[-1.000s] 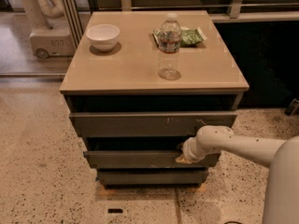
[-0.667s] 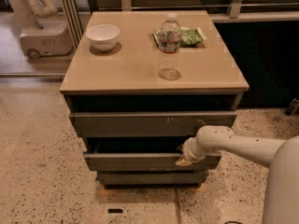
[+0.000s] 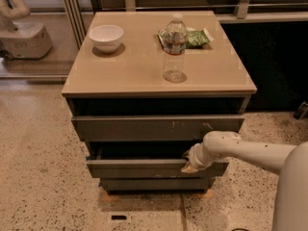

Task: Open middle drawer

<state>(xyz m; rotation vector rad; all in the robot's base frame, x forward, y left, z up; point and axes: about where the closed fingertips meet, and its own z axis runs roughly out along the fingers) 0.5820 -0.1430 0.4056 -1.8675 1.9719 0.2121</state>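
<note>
Sitting at the upper lip of the middle drawer (image 3: pixel 139 169), toward its right end, the gripper (image 3: pixel 189 165) is seen below the table's (image 3: pixel 130 73) front edge; whether it is clamped or loose cannot be told. The middle drawer is found partly out beneath the scratched drawer front (image 3: pixel 144 128). A bottle (image 3: pixel 174 47) is stood mid-table, a white bowl (image 3: pixel 106 36) near the back left corner.

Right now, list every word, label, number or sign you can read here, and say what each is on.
No text can be read.
Water bottle: nothing legible on it.
Green packet: print not legible.
White machine on the floor: dark marking, not legible.
Top drawer: white scratches only, no writing.
Middle drawer: plain front; the gripper sits at its right end, unmarked.
</note>
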